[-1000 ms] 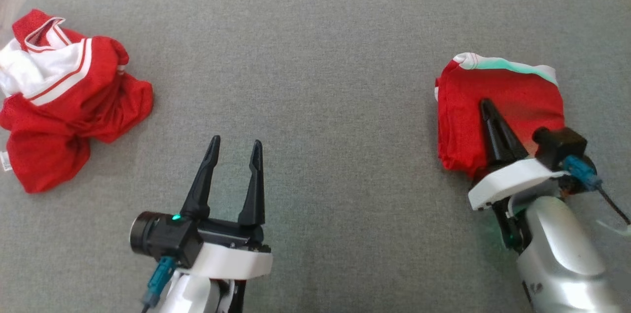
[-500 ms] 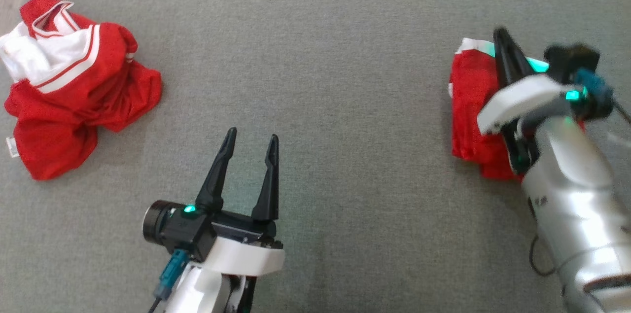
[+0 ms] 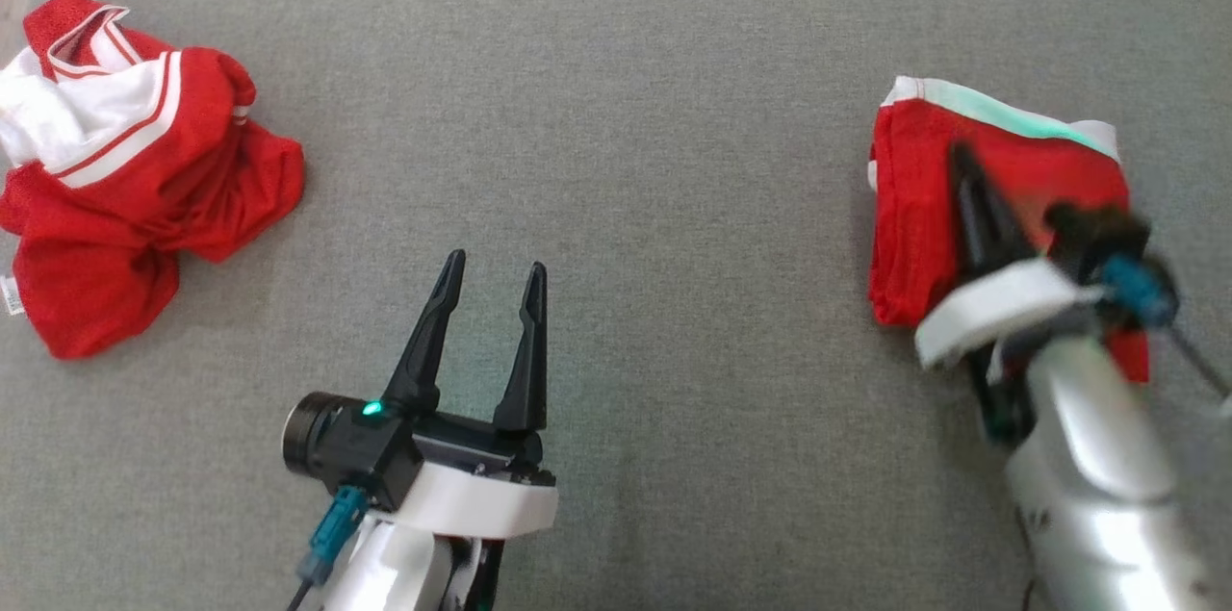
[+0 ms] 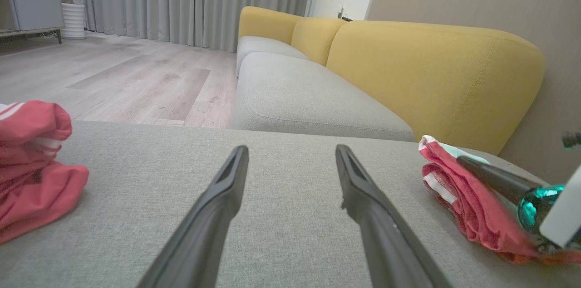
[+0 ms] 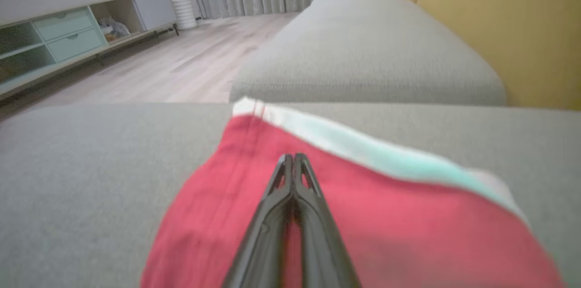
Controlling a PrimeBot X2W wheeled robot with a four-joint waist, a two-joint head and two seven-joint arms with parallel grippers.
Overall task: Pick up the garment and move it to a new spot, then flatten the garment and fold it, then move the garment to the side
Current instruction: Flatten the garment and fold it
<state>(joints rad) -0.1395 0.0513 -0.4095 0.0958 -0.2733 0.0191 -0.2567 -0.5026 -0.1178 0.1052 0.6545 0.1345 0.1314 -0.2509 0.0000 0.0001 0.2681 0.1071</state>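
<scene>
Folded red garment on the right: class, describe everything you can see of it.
The folded red garment looks like a mesh-like fabric, with a white band along its far edge, partly tinted green. It lies in flat stacked layers, roughly square, on the grey cushion. The shut right pincer lies over its top.

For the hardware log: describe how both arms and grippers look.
The left gripper and right gripper each have two long tapered black fingers, a white collar and a black housing with a teal plug; the left's shows a green light. The right forearm is silvery.
</scene>
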